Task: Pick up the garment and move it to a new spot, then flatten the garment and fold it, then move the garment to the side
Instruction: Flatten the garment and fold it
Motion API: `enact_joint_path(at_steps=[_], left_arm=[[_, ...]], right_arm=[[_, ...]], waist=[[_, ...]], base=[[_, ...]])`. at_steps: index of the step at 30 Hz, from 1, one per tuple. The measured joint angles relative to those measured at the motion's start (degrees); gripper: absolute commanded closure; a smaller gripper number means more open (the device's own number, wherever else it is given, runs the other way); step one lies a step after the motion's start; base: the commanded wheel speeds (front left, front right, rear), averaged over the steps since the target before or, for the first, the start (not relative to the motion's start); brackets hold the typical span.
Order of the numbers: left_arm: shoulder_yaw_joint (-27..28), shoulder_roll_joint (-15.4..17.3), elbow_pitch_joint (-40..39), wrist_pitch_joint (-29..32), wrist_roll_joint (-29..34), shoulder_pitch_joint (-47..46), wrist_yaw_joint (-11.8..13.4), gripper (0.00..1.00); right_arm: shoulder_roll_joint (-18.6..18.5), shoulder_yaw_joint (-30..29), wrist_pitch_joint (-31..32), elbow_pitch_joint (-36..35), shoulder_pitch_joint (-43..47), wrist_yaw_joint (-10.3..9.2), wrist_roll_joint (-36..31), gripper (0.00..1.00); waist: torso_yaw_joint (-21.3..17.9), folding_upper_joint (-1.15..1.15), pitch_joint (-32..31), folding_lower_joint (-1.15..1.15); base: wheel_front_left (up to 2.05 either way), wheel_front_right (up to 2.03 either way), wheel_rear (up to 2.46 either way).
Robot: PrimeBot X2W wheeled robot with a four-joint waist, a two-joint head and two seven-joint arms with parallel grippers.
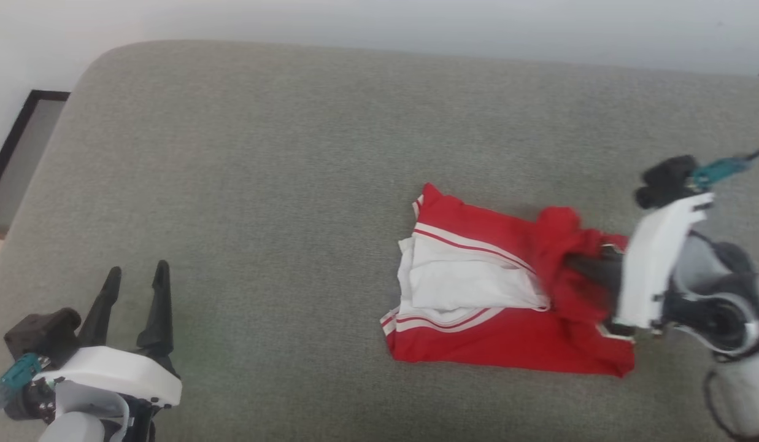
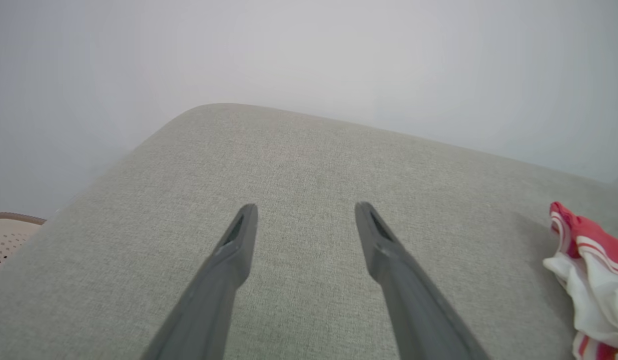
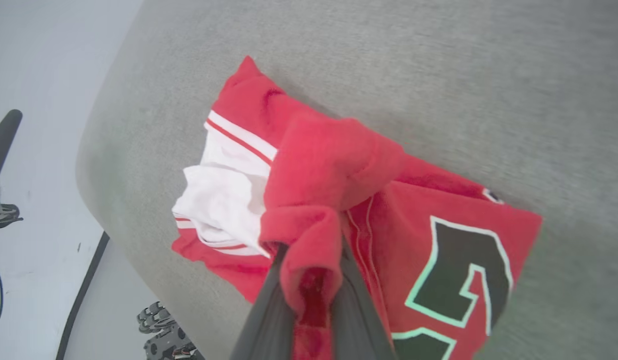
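Partly folded, the garment [image 1: 508,301] lies right of centre on a grey upholstered cushion [image 1: 262,184]; red cloth, with a white sleeve and striped trim on top; a black number with a pale outline shows in the right wrist view; the right gripper [image 1: 586,265] reaches in from the right, its jaws pinching a raised fold of red cloth at the garment's right end; the left gripper [image 1: 138,273] hovers at the lower left, well apart from the garment, jaws spread and empty, pointing across bare cushion; the cushion's far left corner is rounded; behind it stands a plain pale wall; a dark-framed panel [image 1: 20,147] sits beside the cushion's left edge.
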Motion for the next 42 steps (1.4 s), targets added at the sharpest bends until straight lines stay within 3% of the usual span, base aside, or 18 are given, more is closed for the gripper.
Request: enact_joint_path(at_steps=[5, 11, 12, 13, 14, 21, 33, 42], left_arm=[[-0.8, -0.6, 0.8, 0.1, 0.0, -1.0, -0.5, 0.0], [-1.8, -1.3, 1.6, 0.1, 0.4, -2.4, -0.9, 0.0], [-1.8, -1.4, 1.7, 0.1, 0.4, -2.6, -1.0, 0.0], [-1.9, -1.4, 1.9, 0.1, 0.4, -2.6, -1.0, 0.0], [-1.9, -1.5, 2.1, 0.1, 0.4, -2.7, -1.1, 0.0], [-0.9, -1.5, 2.5, -0.1, 0.1, -2.6, -1.3, 0.0], [1.4, -0.6, 1.8, -0.4, -0.1, -1.8, -1.6, 0.0], [2.4, 0.4, 1.4, -0.4, 0.4, -1.1, -1.2, 0.0]], right_arm=[[3.9, 4.2, -0.9, 2.8, -2.6, 0.0, -0.5, 1.0], [6.1, 8.8, -3.0, 8.5, -5.9, 0.0, -1.7, 1.0], [6.4, 9.3, -3.5, 9.5, -6.4, -0.01, -1.8, 0.87], [6.7, 9.7, -4.0, 10.3, -6.8, 0.0, -1.8, 0.52], [7.0, 10.2, -4.4, 11.0, -7.2, -0.01, -1.7, 0.0], [6.1, 12.8, -6.1, 10.8, -9.2, 0.0, 0.1, 0.0], [-0.7, 10.4, -11.4, 6.1, -8.3, 0.0, 1.5, 0.0], [-5.0, 6.3, -21.8, 4.6, -4.7, 0.0, 1.3, 0.0]], waist=[[2.2, 0.0, -0.1, 0.0], [4.4, 0.0, -0.1, 0.0], [4.6, 0.0, -0.1, 0.0], [4.8, 0.0, -0.1, 0.0], [4.9, 0.0, -0.2, 0.0], [4.1, 0.0, -0.5, 0.0], [-0.8, 0.0, -1.0, 0.0], [-5.4, 0.0, -1.6, 0.0]], base=[[0.0, 0.0, 0.0], [0.0, 0.0, 0.0], [0.0, 0.0, 0.0], [0.0, 0.0, 0.0], [0.0, 0.0, 0.0], [0.0, 0.0, 0.0], [0.0, 0.0, 0.0], [0.0, 0.0, 0.0]])
